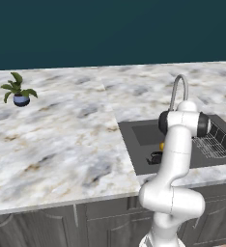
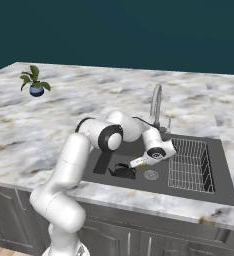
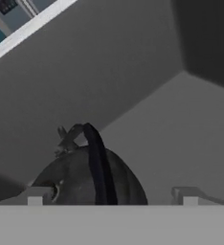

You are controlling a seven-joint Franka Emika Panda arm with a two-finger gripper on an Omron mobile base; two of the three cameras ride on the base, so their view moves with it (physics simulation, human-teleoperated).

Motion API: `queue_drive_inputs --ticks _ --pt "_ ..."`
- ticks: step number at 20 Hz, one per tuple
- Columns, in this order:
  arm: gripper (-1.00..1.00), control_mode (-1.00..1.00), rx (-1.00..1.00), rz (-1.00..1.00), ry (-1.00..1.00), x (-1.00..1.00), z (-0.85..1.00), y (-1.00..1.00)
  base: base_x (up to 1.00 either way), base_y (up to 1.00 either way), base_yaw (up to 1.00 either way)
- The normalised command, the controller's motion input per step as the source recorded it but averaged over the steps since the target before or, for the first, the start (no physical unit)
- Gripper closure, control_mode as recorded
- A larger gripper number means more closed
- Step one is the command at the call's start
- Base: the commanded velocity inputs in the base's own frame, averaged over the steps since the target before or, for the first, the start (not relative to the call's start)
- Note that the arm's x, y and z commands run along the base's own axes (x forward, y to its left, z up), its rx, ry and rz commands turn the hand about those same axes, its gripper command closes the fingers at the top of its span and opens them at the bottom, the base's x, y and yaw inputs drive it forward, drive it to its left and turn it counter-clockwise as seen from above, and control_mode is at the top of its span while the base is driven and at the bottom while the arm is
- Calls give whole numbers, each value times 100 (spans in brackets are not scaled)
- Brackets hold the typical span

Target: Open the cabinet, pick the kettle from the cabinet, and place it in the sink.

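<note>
no readable text, no labels, no brand marks

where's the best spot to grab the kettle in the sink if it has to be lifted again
Probably the arched top handle of the kettle, taken from above: it stands clear over the round, glossy body, which looks hard to pinch. The open gripper hangs right over it.

A marble counter (image 1: 62,140) is seen across the frame, with the sink (image 1: 141,144) set into its right part. The arm (image 1: 175,159) rises in front of the basin and hides much of it. A small piece of the kettle (image 1: 155,157) is seen on the basin floor, just left of the arm. A faucet (image 1: 178,89) curves up behind. A wire rack (image 1: 214,144) lies right of the arm. A potted plant (image 1: 19,90) stands far left
</note>
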Motion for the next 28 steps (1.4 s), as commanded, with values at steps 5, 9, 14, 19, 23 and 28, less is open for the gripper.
queue_drive_inputs --ticks 5,9,14,19,23,28 --pt "-100 -100 0 0 -4 -4 25 -4 0 0 0" --pt "-100 -100 0 -2 -7 -18 22 0 0 0 0" --pt "-100 -100 0 -4 -11 -25 21 0 0 0 0" --pt "-100 -100 0 -11 -10 -22 25 0 0 0 0" --pt "-100 -100 0 -16 0 -12 33 0 0 0 0" --pt "-100 -100 0 -12 0 -13 36 0 0 0 0"
